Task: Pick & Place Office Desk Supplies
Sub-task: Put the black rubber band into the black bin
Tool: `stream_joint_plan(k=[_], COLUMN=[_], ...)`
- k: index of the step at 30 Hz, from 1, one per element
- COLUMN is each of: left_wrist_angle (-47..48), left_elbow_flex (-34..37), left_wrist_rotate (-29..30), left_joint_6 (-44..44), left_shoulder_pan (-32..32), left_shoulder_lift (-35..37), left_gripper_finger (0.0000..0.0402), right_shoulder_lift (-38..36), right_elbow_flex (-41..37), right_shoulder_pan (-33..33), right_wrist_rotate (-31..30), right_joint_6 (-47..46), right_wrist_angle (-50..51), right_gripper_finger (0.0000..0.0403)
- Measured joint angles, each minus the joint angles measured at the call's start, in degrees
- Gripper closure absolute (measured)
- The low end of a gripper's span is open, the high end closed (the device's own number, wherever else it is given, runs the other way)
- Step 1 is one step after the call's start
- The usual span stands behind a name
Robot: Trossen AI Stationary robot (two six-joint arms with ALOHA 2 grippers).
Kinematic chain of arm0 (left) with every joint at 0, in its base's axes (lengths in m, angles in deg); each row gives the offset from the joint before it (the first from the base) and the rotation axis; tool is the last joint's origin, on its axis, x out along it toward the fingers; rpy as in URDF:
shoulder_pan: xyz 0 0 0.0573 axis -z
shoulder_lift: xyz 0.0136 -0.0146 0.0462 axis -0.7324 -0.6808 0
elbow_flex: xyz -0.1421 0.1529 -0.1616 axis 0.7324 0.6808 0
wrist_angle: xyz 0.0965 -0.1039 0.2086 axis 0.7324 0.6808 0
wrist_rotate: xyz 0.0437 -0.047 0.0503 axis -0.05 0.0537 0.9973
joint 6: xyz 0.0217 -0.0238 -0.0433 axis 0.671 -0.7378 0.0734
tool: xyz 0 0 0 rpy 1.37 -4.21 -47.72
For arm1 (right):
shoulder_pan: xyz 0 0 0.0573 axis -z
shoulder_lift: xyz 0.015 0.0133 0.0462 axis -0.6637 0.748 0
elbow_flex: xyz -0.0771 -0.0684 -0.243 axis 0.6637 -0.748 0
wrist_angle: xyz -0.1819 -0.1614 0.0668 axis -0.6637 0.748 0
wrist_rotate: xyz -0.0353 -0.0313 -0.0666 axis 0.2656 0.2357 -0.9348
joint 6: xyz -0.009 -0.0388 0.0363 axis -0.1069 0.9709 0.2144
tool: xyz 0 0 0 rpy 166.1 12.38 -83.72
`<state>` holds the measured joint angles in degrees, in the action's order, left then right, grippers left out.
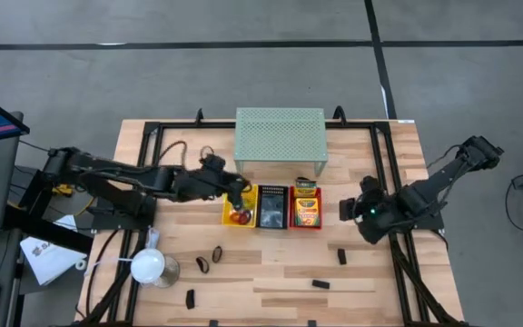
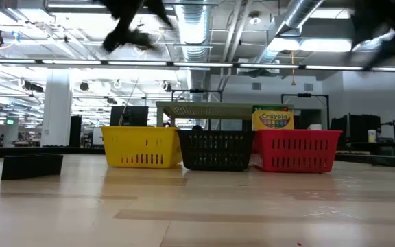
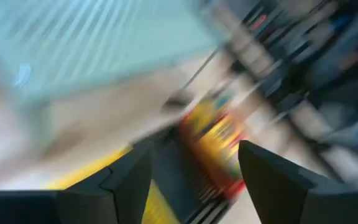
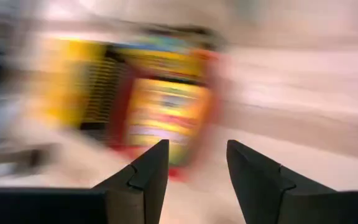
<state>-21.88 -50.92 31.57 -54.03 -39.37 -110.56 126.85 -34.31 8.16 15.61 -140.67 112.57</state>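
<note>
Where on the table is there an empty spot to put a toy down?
Bare wood lies right of the red basket, before the right gripper, and left of the yellow basket under the left arm. It is crowded near the white lamp and scattered black clips.

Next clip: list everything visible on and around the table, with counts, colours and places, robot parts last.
Baskets: three, yellow, black and red, side by side at table centre.
Ring bands: red-orange, in the yellow basket; count unclear.
Crayon boxes: two, yellow-green, in the red basket.
Mesh shelf: one, pale green, behind the baskets.
Black clips: about six loose on the table front, e.g..
Lamp-like object: one, white, round-headed, front left.
Table: one, light wood.
Left hand: open, above the yellow basket.
Right hand: open, empty, beside the red basket.
</note>
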Motion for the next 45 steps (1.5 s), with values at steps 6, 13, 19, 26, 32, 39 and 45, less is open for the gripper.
stream_joint_plan(k=[6,13,19,26,32,39,45], left_wrist_angle=[-11.7,-17.8,-19.2,-20.4,-22.1,-22.5,-22.5], left_elbow_flex=[0.0,0.0,-0.1,0.1,0.0,0.0,0.0], left_wrist_rotate=[5.8,6.8,6.8,6.7,6.7,6.7,6.0], left_joint_6=[8.1,10.7,10.6,10.5,10.5,10.5,10.5], left_shoulder_pan=[1.5,1.2,1.2,1.4,2.0,2.0,2.0], left_shoulder_lift=[5.6,6.2,4.9,4.0,3.8,3.8,3.8], left_gripper_finger=[0.0181,0.0179,0.0178,0.018,0.0181,0.0181,0.0181], right_shoulder_lift=[3.3,-0.9,-3.2,-1.5,1.1,4.3,6.6], right_elbow_flex=[-0.1,0.0,0.0,-0.1,-0.2,-4.7,-11.7], right_shoulder_pan=[6.0,22.3,38.6,56.6,68.2,70.7,69.2], right_wrist_rotate=[11.6,13.3,10.7,9.2,13.7,18.5,25.8], right_joint_6=[-6.2,5.0,13.8,20.1,14.8,2.3,-6.0], right_wrist_angle=[21.5,22.4,16.0,6.8,7.9,5.9,1.1], right_gripper_finger=[0.0244,0.0244,0.0244,0.0244,0.0244,0.0244,0.0244])
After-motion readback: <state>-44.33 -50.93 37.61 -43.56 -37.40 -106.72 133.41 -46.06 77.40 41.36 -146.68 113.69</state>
